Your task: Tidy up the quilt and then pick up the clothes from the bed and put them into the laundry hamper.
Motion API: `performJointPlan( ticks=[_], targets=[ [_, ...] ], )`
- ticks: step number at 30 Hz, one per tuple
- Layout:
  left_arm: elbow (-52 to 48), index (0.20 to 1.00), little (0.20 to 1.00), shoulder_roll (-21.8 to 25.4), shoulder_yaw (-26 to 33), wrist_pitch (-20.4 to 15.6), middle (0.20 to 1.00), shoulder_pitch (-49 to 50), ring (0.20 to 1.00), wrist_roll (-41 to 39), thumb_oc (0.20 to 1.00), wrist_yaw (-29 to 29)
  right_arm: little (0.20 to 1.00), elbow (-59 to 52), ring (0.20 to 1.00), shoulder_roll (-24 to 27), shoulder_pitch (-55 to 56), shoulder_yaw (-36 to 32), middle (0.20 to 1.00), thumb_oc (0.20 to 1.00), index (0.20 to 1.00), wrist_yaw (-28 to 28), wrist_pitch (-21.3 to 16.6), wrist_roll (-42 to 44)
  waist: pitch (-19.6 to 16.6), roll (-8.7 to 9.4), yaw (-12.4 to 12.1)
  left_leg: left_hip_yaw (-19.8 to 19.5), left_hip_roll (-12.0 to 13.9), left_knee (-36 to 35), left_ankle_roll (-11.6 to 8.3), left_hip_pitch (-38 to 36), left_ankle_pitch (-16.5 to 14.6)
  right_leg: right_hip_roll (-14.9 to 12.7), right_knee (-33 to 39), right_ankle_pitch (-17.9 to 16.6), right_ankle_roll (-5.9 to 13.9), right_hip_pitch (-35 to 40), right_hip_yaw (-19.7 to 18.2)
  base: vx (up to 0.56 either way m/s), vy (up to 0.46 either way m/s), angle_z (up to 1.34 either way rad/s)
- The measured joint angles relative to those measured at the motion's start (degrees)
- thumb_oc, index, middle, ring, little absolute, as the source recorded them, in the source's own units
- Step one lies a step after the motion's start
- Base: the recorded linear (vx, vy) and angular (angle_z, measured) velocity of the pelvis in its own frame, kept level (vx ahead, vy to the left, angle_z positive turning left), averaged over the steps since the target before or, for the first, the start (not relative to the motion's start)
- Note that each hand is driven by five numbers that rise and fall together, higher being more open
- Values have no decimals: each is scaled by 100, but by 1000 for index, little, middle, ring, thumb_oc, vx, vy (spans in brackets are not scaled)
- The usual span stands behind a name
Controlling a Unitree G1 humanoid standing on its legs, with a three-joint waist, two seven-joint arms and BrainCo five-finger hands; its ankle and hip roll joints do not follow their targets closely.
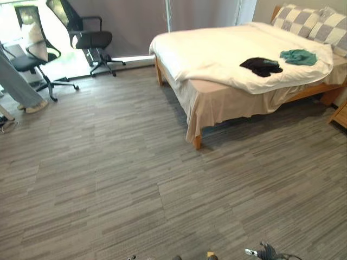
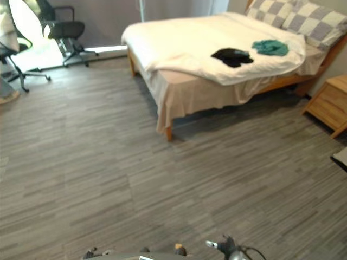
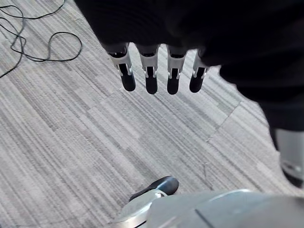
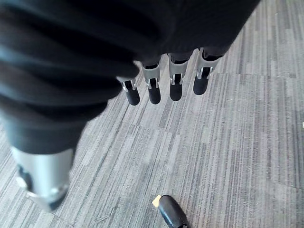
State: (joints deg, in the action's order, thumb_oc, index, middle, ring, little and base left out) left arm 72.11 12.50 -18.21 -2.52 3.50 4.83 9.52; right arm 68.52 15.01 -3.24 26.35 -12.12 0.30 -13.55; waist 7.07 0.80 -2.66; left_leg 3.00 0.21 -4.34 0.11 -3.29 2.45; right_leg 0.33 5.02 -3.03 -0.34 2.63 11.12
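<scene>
The robot stands well back from the bed (image 1: pixel 227 103), with a broad stretch of grey floor (image 1: pixel 119 179) between it and the wooden frame — so the step in hand appears to be the approach, before any tidying has begun. The cream quilt (image 1: pixel 217 54) lies spread over the mattress but sits askew, its near edge drooping unevenly over the tan sheet (image 1: pixel 217 105) at the foot corner. On top of the quilt, toward the pillow end, lie the clothes: a black garment (image 1: pixel 261 66) bunched in a heap and, just beside it and nearer the checked pillows (image 1: pixel 314 23), a teal garment (image 1: pixel 299 57). No laundry hamper can be made out.

The left hand (image 3: pixel 156 71) hangs over the floor with its fingers (image 3: pixel 151 78) straight and relaxed, holding nothing; the right hand (image 4: pixel 166 78) hangs likewise, its fingers (image 4: pixel 175 83) loose and empty.

The next move calls, by all signs, for walking up to the near side of the bed until the quilt's edge is within reach, then taking hold of that edge to pull it square — only afterwards would the garments be lifted. Two office chairs (image 1: pixel 81 35) and a person's leg (image 1: pixel 19 84) stand off toward the window, well apart from that path. A wooden nightstand (image 2: pixel 328 103) sits beside the bed's head.
</scene>
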Motion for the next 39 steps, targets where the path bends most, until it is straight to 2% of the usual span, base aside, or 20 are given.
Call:
performJointPlan(
  ticks=[3,6,8,15,18,20,21,22,23,25,27,30,32,33,34,35,36,37,38,39],
  targets=[
    [-159,1000,1000,65,12,2,1000,-5,1000,44,1000,20,1000,0,1000,-53,-23,-1,1000,1000,1000,16,-4,-1,272,-32,-2,0,-44,-24,47,-96,26,-38,0,-90,28,75,8,9,7,0],
    [-259,1000,1000,77,24,-4,1000,-69,1000,50,1000,17,1000,-28,1000,4,-60,-14,1000,1000,1000,-10,9,2,385,-139,73,43,-72,-24,65,-102,9,-59,-2,-163,-20,85,-7,30,25,-8],
    [-272,1000,1000,105,26,-7,1000,-138,1000,53,1000,18,1000,-54,1000,16,-74,-3,1000,1000,1000,-5,11,1,392,-130,84,81,-72,-24,65,-113,10,-60,-3,-164,-20,87,-22,28,39,-9],
    [-537,1000,1000,123,-67,-92,1000,-485,1000,98,1000,-11,1000,-122,1000,9,-123,-6,1000,1000,1000,-7,17,0,551,-44,98,164,-58,-32,64,-83,-67,-34,0,-148,22,-36,-171,22,71,-12],
    [-655,1000,1000,197,-173,-123,1000,-691,1000,99,1000,-47,1000,-175,1000,35,-84,-131,1000,1000,1000,42,21,5,648,113,114,253,-124,-60,133,91,-148,-43,-119,-174,64,-277,-205,15,87,-14],
    [-639,1000,1000,306,-245,-114,1000,-889,1000,99,1000,-50,1000,-251,1000,73,-255,-132,1000,1000,1000,80,40,14,786,46,141,290,-27,-68,206,224,-91,-5,-665,-290,224,-707,-83,194,151,-36],
    [-596,1000,1000,404,-201,-103,1000,-957,1000,98,1000,-48,1000,-284,1000,48,-355,-141,1000,1000,1000,103,86,39,918,126,179,429,-4,-34,222,168,-165,-36,-1184,-250,415,-960,93,333,120,-65],
    [-565,1000,1000,381,-228,-76,1000,-1038,1000,98,1000,-36,1000,-374,1000,69,-440,-262,1000,1000,1000,91,93,95,1068,12,185,450,173,-56,305,58,-162,-104,-1890,-23,626,-1330,285,512,-10,-47],
    [-367,1000,1000,392,-315,-30,1000,-1048,1000,106,1000,-23,1000,-580,1000,166,-418,-577,1000,1000,1000,127,65,305,1131,58,466,448,128,-75,307,-95,-230,-592,-2505,356,714,-1722,814,626,-78,-21],
    [-288,1000,1000,380,-390,-10,1000,-1057,1000,183,1000,-24,1000,-571,1000,123,-257,-637,1000,1000,1000,59,91,494,1088,219,520,487,25,-60,256,-205,-370,-1028,-1996,389,668,-1936,962,509,-97,1],
    [-152,1000,1000,316,-393,-11,1000,-1130,1000,325,1000,-46,1000,-548,1000,23,-222,-858,1000,1000,1000,12,178,551,1095,200,597,440,-41,-54,217,-200,-430,-1146,-428,323,780,-1891,1126,436,-75,7],
    [-113,1000,1000,341,-386,5,1000,-980,1000,397,1000,-49,1000,-565,1000,21,-48,-813,1000,1000,1000,-28,182,578,1088,185,621,467,-101,-23,152,-386,-669,-1268,-1,261,883,-1894,1327,626,-55,-7],
    [-49,1000,1000,270,-453,12,1000,-741,1000,575,1000,-73,1000,-446,1000,31,111,-823,1000,1000,1000,-15,256,703,998,-69,703,501,24,-29,69,-710,-980,-1100,-334,224,768,-1812,1597,880,-81,-1],
    [73,1000,1000,146,-437,27,1000,-548,1000,700,1000,-79,1000,-441,1000,90,161,-838,1000,1000,1000,-16,278,718,923,-316,774,523,240,96,-154,-970,-1221,-886,-835,226,351,-1690,1627,439,-94,1],
    [97,1000,1000,65,-430,42,1000,-478,1000,735,1000,-87,1000,-439,1000,158,266,-835,1000,1000,1000,-25,279,718,834,-457,861,514,390,486,-284,-978,-1406,-806,-854,100,302,-1552,1617,558,-194,5],
    [106,1000,1000,-2,-374,44,1000,-368,1000,750,1000,-77,1000,-438,1000,231,371,-789,1000,1000,1000,-12,278,709,695,-601,855,472,584,1293,-509,-879,-1513,-584,-653,-64,247,-1186,1632,461,-144,2],
    [69,1000,1000,-3,-275,31,1000,-230,1000,752,1000,-52,1000,-401,1000,229,364,-797,1000,1000,1000,-1,256,688,579,-591,737,359,731,3039,-740,-255,-1360,-363,-399,6,144,-792,1670,608,-164,-60],
    [42,1000,1000,25,-289,19,1000,-268,1000,753,1000,-6,1000,-414,1000,231,321,-699,1000,1000,1000,28,245,684,513,-337,484,163,660,4451,-1018,389,-1124,-440,-314,-316,-252,-668,1451,415,-58,-103],
    [76,1000,1000,-11,-283,18,1000,-249,1000,752,1000,-18,1000,-455,1000,250,280,-548,1000,1000,1000,32,224,683,444,-444,388,-32,636,4938,-1078,618,-1093,-297,-254,-352,-410,-527,1335,310,-45,-115],
    [34,1000,1000,-15,-246,15,1000,-217,1000,750,1000,-24,1000,-535,1000,307,154,-541,1000,1000,1000,30,211,681,422,-339,366,-220,591,5265,-1078,1019,-1088,-242,-153,-207,-487,-392,1199,458,64,-83]
  ],
)
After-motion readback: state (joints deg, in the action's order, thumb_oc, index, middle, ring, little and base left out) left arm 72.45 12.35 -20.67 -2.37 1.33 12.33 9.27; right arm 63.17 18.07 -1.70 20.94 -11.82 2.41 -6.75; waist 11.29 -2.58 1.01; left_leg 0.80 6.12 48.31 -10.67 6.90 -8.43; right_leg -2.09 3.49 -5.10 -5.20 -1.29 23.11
